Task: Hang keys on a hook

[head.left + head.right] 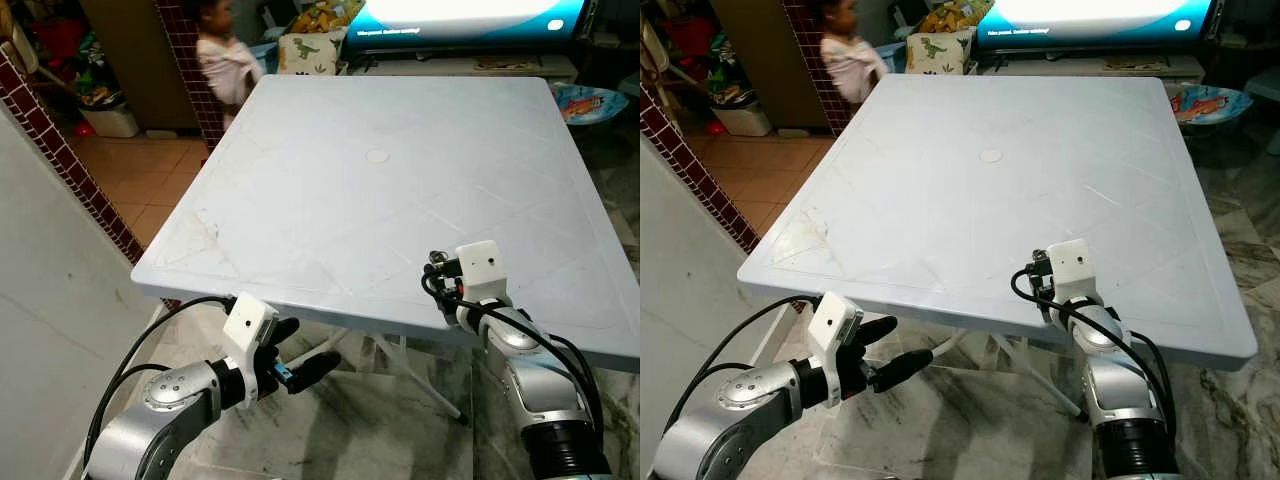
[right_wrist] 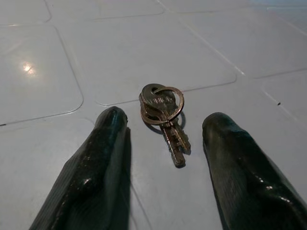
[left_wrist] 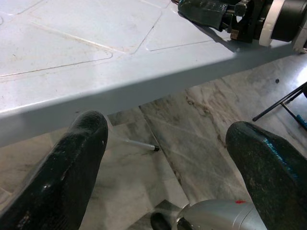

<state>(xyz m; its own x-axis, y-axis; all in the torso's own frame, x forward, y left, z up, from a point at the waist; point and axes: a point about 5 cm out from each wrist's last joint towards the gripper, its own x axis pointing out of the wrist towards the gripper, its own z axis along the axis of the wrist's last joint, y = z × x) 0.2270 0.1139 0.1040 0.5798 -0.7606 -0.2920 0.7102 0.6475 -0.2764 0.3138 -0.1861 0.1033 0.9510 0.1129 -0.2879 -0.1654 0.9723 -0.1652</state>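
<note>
A small bunch of brass keys on a ring [image 2: 163, 116] lies flat on the white plastic table [image 1: 330, 190]. My right gripper [image 2: 165, 119] rests low over the table near its front edge, open, with one black finger [image 2: 103, 143] on each side of the keys and not touching them. In the eye views this gripper [image 1: 440, 270] sits just left of its white wrist camera. My left gripper [image 1: 303, 357] hangs open in front of the table's front edge with nothing between its fingers [image 3: 72, 163]. The left wrist view looks across the table edge at my right gripper [image 3: 206, 10].
A person [image 1: 225, 60] stands beyond the table's far left corner. A lit screen [image 1: 460, 18] and a dinosaur cushion [image 1: 310, 52] are behind the table. A blue dish [image 1: 590, 102] sits at the far right. A white wall [image 1: 50, 300] runs along my left, over a marble floor [image 1: 380, 420].
</note>
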